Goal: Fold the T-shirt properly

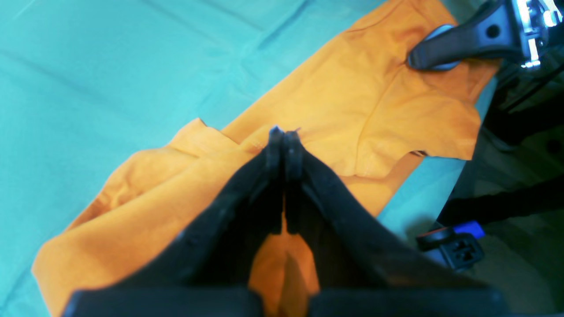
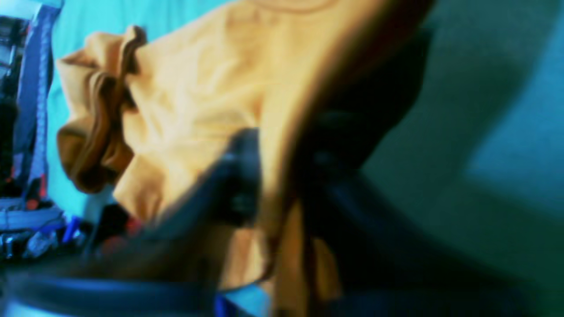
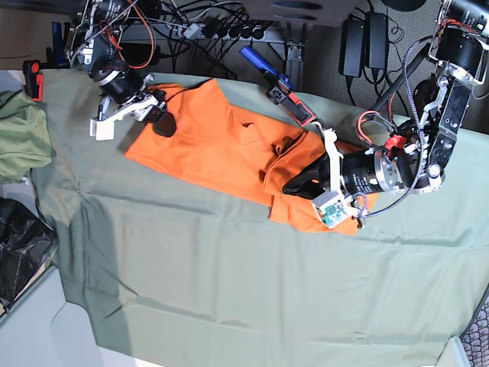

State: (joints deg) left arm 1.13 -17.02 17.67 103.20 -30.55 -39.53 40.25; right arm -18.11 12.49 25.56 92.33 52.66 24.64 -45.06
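The bright orange T-shirt (image 3: 206,145) is held stretched above the back of the table, bunched up at its right end. My left gripper (image 3: 293,186) is at that bunched end. In the left wrist view its fingertips (image 1: 284,132) are pressed together on a fold of the T-shirt (image 1: 352,101). My right gripper (image 3: 162,122) is at the shirt's far left end. Seen from the left wrist, the right gripper (image 1: 418,59) is up off the table with the cloth. The blurred right wrist view shows orange T-shirt (image 2: 198,88) cloth running between the right gripper (image 2: 282,145) fingers.
A grey-green table cloth (image 3: 229,290) covers the table. An olive-green bunched garment (image 3: 19,138) sits at the left edge, with a black bag (image 3: 19,252) below it. Cables and power bricks (image 3: 359,38) crowd the back edge. A blue-and-black clip (image 1: 458,246) lies past the table edge.
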